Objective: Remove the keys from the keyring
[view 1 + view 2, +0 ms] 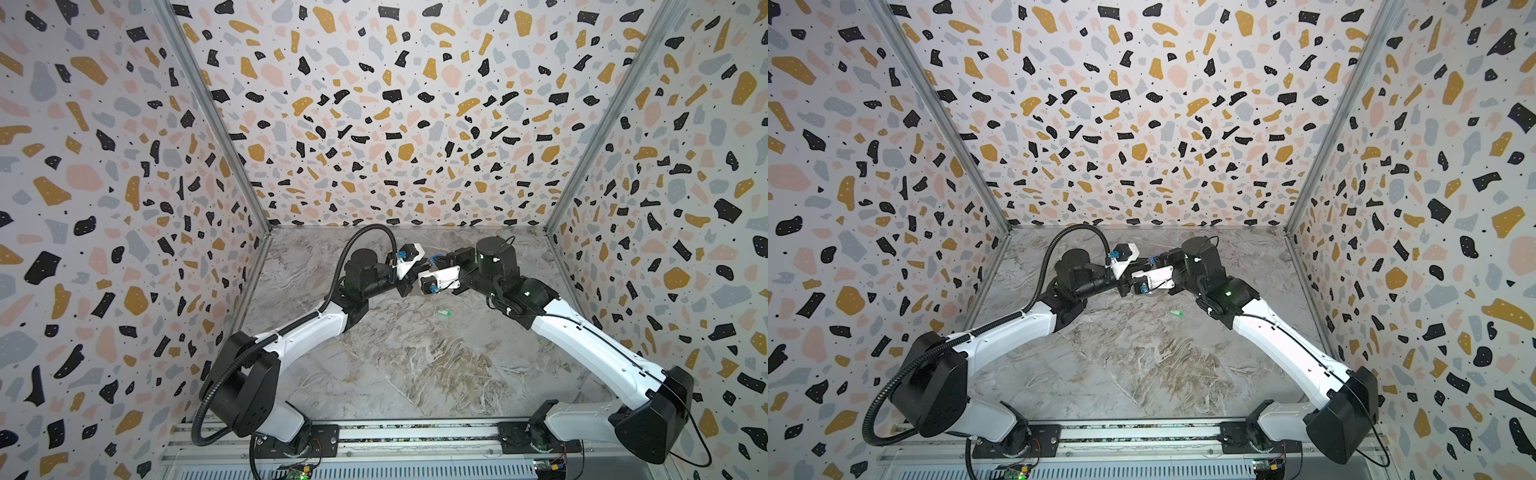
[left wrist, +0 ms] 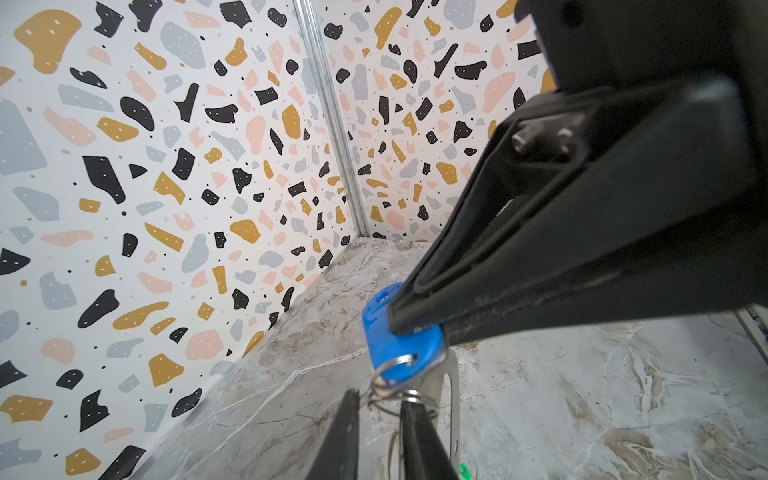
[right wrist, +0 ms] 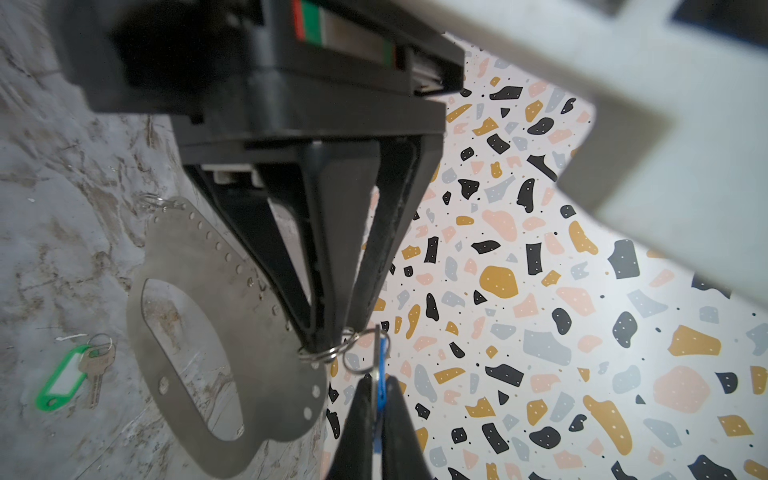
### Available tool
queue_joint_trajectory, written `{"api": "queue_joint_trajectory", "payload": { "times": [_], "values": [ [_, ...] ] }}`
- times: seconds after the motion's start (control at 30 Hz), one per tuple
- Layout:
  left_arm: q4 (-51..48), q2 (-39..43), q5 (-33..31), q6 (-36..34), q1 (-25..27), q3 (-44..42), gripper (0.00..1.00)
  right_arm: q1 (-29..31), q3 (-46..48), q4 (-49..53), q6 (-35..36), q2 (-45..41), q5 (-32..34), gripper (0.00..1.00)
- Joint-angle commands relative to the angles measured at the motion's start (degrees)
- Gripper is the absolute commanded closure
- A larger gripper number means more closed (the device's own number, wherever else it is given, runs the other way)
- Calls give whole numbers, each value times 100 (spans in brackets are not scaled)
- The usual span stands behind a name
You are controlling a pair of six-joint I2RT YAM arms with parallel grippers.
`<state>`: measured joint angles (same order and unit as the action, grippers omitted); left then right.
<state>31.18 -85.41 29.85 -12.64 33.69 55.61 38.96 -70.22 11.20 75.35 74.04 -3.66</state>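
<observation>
Closing on keyring point(image 3: 187, 257), left pincer point(image 3: 324, 347) faces right pincer point(image 3: 377, 380) clamping blue key point(image 2: 392, 345); green key point(image 3: 62, 380) lies nearby.

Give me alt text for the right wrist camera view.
The right gripper pinches the blue key edge-on while the left gripper is closing on a metal ring at the corner of the keyring. The green key lies apart on the marble table.

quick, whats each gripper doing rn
left gripper: closing on the keyring's metal ring
right gripper: shut on the blue key
</observation>
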Motion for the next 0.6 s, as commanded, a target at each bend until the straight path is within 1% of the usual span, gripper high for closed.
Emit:
{"api": "queue_joint_trajectory", "payload": {
  "times": [0.0, 0.3, 0.37, 0.5, 0.57],
  "values": [
    [327, 148, 121, -20, -20, -86, 83, -11, -13, -207, -2, -242, -134, 100],
    [452, 209, 140, -7, -21, -164, 88, -8, 27, -262, 9, -264, -180, 100],
    [482, 218, 153, -9, -21, -178, 91, -11, 32, -283, 6, -272, -207, 100],
    [571, 252, 164, 14, -21, -218, 100, -20, 77, -328, 6, -285, -173, 100],
    [573, 269, 167, 24, -20, -235, 100, -20, 102, -360, -2, -294, -115, 100]
  ]
}}
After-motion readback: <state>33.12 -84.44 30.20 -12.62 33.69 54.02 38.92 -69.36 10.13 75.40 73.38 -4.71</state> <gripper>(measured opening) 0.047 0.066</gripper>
